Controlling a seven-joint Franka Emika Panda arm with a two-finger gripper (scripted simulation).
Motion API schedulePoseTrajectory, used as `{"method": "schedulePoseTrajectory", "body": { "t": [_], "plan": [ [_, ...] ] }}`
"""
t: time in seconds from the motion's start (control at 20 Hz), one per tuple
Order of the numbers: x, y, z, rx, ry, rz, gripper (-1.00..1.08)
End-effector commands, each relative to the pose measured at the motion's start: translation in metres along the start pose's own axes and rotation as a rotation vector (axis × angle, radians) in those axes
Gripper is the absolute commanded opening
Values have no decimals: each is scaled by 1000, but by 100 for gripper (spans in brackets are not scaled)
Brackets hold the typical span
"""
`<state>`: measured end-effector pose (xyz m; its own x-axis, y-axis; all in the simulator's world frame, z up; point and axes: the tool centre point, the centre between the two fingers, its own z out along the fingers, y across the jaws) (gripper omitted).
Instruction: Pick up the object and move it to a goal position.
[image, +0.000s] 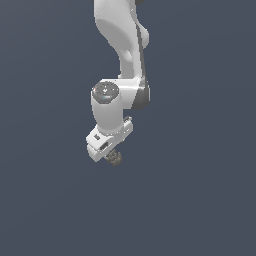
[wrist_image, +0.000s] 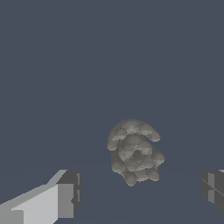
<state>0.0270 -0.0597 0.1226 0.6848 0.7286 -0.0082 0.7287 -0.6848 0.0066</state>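
gripper (wrist_image: 141, 192): I see the fingers spread wide, one dark pad (wrist_image: 70, 192) on each side of the wrist view, nothing held between them.
object (wrist_image: 134, 152): bumpy grey-brown lump, in the gap between the pads, nearer the middle, touching neither.
exterior check: object (image: 115, 157) peeks out just under the white gripper (image: 107, 150), at its lower edge.
contact: I can't tell if the object rests on the surface; plain dark ground all round it.
arm (image: 122, 45): comes down from the top, wrist pointing downward over the object.
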Motion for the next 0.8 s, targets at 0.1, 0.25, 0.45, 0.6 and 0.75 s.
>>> {"method": "schedulePoseTrajectory", "body": {
  "t": [0.1,0.25,0.45,0.6,0.75],
  "plan": [
    [0,4,8,3,4,-93,100],
    [0,6,12,4,6,-138,100],
    [0,7,16,5,8,-179,100],
    [-1,8,17,6,8,-197,100],
    [-1,8,18,6,9,-203,100]
  ]
}}
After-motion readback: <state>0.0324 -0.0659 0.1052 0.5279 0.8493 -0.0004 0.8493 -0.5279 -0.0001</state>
